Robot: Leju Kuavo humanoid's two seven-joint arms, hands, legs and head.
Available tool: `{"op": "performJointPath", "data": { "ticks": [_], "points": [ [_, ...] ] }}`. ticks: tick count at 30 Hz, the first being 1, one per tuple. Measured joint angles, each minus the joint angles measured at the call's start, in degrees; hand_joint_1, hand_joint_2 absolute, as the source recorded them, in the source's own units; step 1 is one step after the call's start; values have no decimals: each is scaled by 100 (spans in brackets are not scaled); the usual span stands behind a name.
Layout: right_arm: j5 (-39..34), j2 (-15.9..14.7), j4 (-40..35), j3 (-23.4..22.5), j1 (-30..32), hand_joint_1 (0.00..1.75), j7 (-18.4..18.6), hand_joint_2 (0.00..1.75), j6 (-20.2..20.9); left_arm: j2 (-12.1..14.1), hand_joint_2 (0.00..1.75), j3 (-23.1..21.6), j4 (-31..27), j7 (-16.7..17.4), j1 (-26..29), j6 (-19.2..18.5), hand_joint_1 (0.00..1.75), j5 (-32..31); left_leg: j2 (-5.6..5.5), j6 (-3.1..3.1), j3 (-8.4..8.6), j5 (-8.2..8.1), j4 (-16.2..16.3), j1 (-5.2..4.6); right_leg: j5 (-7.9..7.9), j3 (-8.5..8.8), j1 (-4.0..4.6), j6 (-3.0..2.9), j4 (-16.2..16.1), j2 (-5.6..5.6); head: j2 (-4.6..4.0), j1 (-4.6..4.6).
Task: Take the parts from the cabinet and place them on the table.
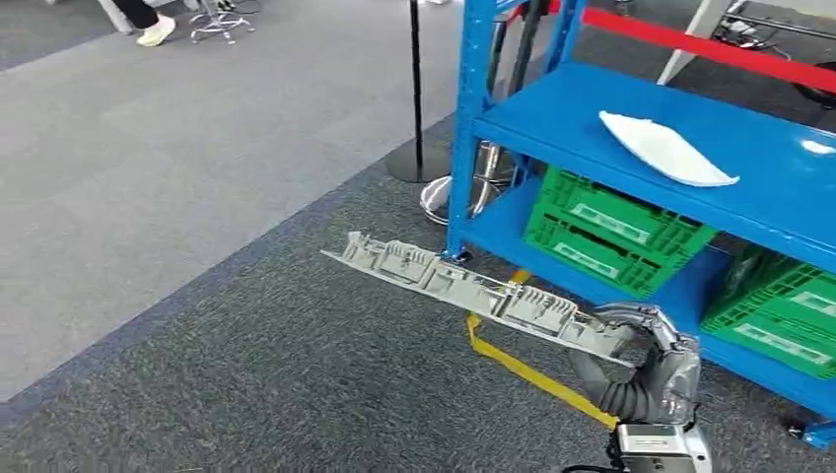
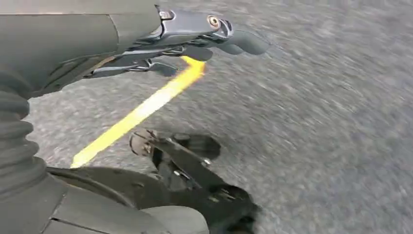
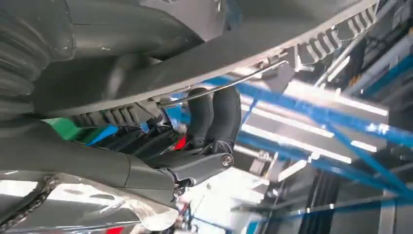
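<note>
Right hand (image 1: 631, 330) grips one end of a long grey part (image 1: 463, 286) beside the blue shelf (image 1: 690, 128); its far end could sag or strike the shelf post

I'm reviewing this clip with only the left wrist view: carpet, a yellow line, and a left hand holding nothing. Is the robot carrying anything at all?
Observer: Yes. In the head view the right hand holds a long grey part by one end, out over the carpet.
Operator: Is anything left on the cabinet?
Observer: A white part lies on the upper shelf of the blue rack.
Operator: And below that shelf?
Observer: Green crates sit on the lower shelf.
</note>
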Motion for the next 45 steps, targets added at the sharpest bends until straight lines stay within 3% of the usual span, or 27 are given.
{"op": "performJointPath", "data": {
  "ticks": [1,2,4,5,6,7,8,10,11,13,15,16,17,20,21,22,23,25,34,36,37,38,39,40,42,43,45],
  "points": [
    [2,4,2,2,4,175,0,175,0,-15,175,4,0,0,-13,-2,0,-4,205,-18,282,-210,-454,-56,12,-63,4,34,53,-60,0,-22],
    [4,9,11,2,-12,175,0,175,-2,-20,175,13,0,0,-22,0,0,-4,181,125,333,-310,-644,-90,51,-84,6,89,61,-125,0,2],
    [6,20,35,13,-52,175,0,175,-2,-20,175,39,0,0,-4,0,0,-11,68,167,229,-304,-663,-130,133,-140,-19,173,65,-235,0,-2],
    [4,22,46,15,-57,175,0,175,-2,-20,175,44,0,0,17,2,0,-7,9,245,162,-252,-698,-127,157,-165,-28,210,81,-287,0,-9],
    [9,22,63,13,-65,175,2,175,0,-24,175,52,0,2,27,11,0,-4,-34,343,121,-184,-718,-114,0,-209,-69,258,142,-25,0,2],
    [13,22,81,15,-52,175,2,175,0,-17,175,59,0,15,24,18,0,-4,-77,411,43,-132,-718,-121,-300,-322,-76,255,332,275,0,4],
    [15,22,94,17,-48,175,7,175,2,-20,175,70,0,20,19,24,0,-9,-133,454,-33,-63,-716,-137,-662,-422,-68,237,715,448,0,15],
    [17,22,136,24,-52,175,15,175,4,-22,175,79,0,24,8,24,0,-57,-265,504,-197,70,-713,-197,-1120,-612,-38,206,1539,575,0,11],
    [17,20,157,28,-51,175,17,175,15,-22,175,79,0,28,10,24,0,-66,-344,514,-287,144,-712,-231,-1120,-623,-30,175,1779,594,0,13],
    [17,20,188,50,-57,175,24,175,22,-20,175,87,0,50,14,24,0,-77,-493,509,-452,278,-699,-265,-714,-329,1,106,1528,608,0,7],
    [17,20,190,59,-67,175,26,175,31,-20,175,96,0,50,11,15,0,-101,-651,484,-581,415,-693,-271,-377,289,20,39,624,802,0,9],
    [17,20,190,63,-84,175,33,175,39,-20,175,98,0,50,4,4,0,-111,-703,463,-644,473,-680,-291,-475,639,24,16,120,1094,0,13],
    [19,20,190,72,-90,175,37,175,42,-17,175,98,0,48,-2,-2,0,-122,-760,450,-693,557,-658,-312,-564,841,-24,23,-266,1135,0,-4],
    [15,20,214,113,-102,175,63,175,61,4,175,114,0,4,38,-15,0,-192,-980,377,-761,790,-736,-323,-463,680,26,21,-195,932,0,4],
    [15,20,221,127,-118,175,66,175,65,25,175,127,0,-11,48,-24,0,-214,-930,366,-812,724,-708,-299,-412,620,-46,-11,-214,812,0,24],
    [11,20,227,136,-120,175,72,175,81,9,175,127,0,-13,45,-46,0,-227,-637,324,-855,421,-546,-327,-377,563,-22,-56,-212,760,0,-11],
    [13,20,227,146,-120,175,72,175,79,9,175,127,0,-22,43,-65,0,-236,-457,273,-932,76,-210,-294,-341,523,-8,-130,-213,661,0,-33],
    [11,20,229,142,-114,175,79,175,81,9,175,127,0,-46,26,-103,0,-280,-304,211,-1115,-484,731,-224,-269,423,19,-134,-207,466,0,-37],
    [13,17,232,142,-108,175,79,175,81,9,175,127,0,-52,25,-116,0,-293,-290,201,-1142,-518,937,-210,-250,397,23,-130,-204,411,0,-37],
    [13,17,232,144,-97,175,87,175,81,7,175,127,0,-72,37,-144,0,-321,-267,185,-1020,-221,1144,-182,-187,323,31,-113,-184,231,0,-37],
    [15,17,229,144,-96,175,105,175,94,13,175,129,0,-118,48,-157,0,-367,-2,345,-19,113,-248,-249,-124,284,54,-83,-162,20,0,-33],
    [17,17,227,153,-113,175,111,175,111,28,175,127,0,-136,56,-133,0,-411,56,481,196,-54,-822,-364,-54,237,50,31,-159,-272,0,-37],
    [26,13,214,149,-129,175,111,175,125,18,175,129,0,-138,45,-111,0,-420,-106,567,250,31,-1074,-269,-432,-34,11,97,320,478,0,-24],
    [24,9,216,149,-123,175,111,175,125,13,175,129,0,-138,29,-98,0,-431,-165,573,213,46,-1059,-269,-657,-247,-3,120,809,574,0,-13],
    [39,2,223,151,-101,175,118,175,142,4,175,129,0,-138,21,-81,0,-477,-303,566,169,67,-1030,-268,-925,-613,-16,170,1623,601,0,-17],
    [44,-2,232,153,-94,175,118,175,144,2,175,129,0,-138,23,-74,0,-481,-372,560,149,71,-1002,-257,-868,-661,-33,194,1696,600,0,-20],
    [44,-4,232,153,-95,175,118,175,162,-19,175,129,0,-138,26,-41,0,-518,-538,521,100,43,-882,-213,-389,-361,-96,257,1069,612,0,-22]
  ]
}}
